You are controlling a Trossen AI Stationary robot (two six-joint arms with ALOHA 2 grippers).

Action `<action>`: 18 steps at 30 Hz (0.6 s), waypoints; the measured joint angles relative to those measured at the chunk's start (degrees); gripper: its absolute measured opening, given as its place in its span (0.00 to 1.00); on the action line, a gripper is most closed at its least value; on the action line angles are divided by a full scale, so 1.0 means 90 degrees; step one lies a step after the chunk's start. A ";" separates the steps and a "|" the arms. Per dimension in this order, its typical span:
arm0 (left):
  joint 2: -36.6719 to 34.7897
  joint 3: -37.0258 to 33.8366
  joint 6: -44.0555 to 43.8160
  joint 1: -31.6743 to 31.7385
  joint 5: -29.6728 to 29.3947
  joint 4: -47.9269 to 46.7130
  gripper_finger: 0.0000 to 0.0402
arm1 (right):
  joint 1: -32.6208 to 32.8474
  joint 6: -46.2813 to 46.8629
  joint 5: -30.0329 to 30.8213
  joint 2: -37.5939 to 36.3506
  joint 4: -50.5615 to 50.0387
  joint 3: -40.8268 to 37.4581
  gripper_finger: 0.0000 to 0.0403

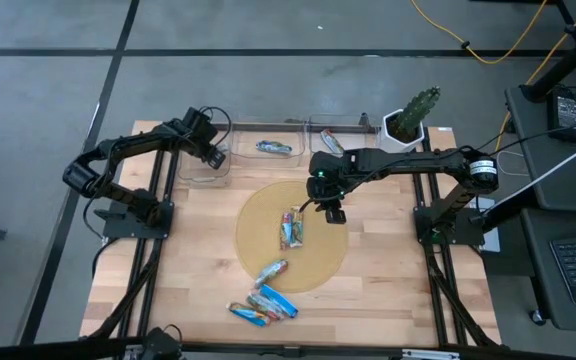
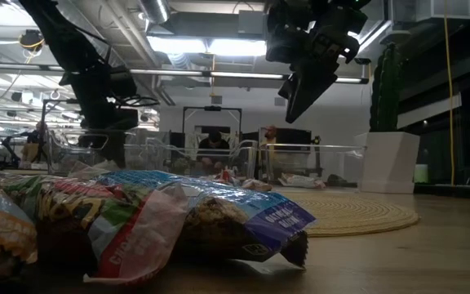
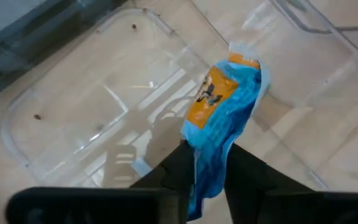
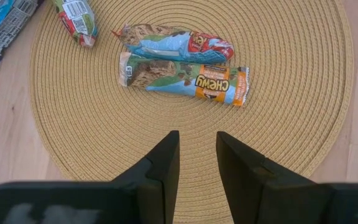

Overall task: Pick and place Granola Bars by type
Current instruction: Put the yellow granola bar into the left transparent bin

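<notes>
Pale wooden worktop [image 1: 388, 280] under round woven tan mat [image 1: 323, 262]; left tool [image 3: 205, 171] pinching crinkly blue-and-orange granola bar [image 3: 221, 118] above clear plastic bin [image 3: 73, 106]; right tool [image 4: 197, 155] narrowly parted above mat

high – overhead | low – tabletop level | wrists – close, downward; mat [image 1: 292, 236] shared

Wood table [image 1: 388, 290] w/ round mat [image 1: 318, 250], clear bins [image 1: 278, 135], bars [image 1: 263, 308], planter [image 1: 408, 128].

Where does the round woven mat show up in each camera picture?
High view: round mat at table centre.
Low view: flat strip right of centre.
Left wrist view: not in it.
Right wrist view: fills the picture.
Shared landmark: the two bars lying on it.
</notes>
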 joint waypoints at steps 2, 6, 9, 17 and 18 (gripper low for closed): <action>0.0000 0.0000 0.0009 0.0002 0.0006 -0.0025 0.24 | 0.0000 -0.0001 -0.0002 0.0000 -0.0002 0.0000 0.27; -0.0035 0.0001 0.0066 0.0002 0.0008 -0.0057 0.35 | 0.0000 -0.0001 -0.0002 0.0000 -0.0002 0.0001 0.27; -0.0177 0.0002 0.0070 0.0001 0.0018 -0.0064 0.41 | 0.0000 -0.0001 -0.0003 0.0000 -0.0010 0.0000 0.27; -0.1458 0.0007 -0.0246 -0.0005 0.0052 -0.0369 0.48 | 0.0001 -0.0368 -0.0010 0.0000 -0.0358 0.0002 0.27; -0.1677 0.0007 -0.0301 -0.0013 0.0077 -0.0430 0.48 | 0.0002 -0.0455 -0.0013 0.0000 -0.0424 0.0002 0.27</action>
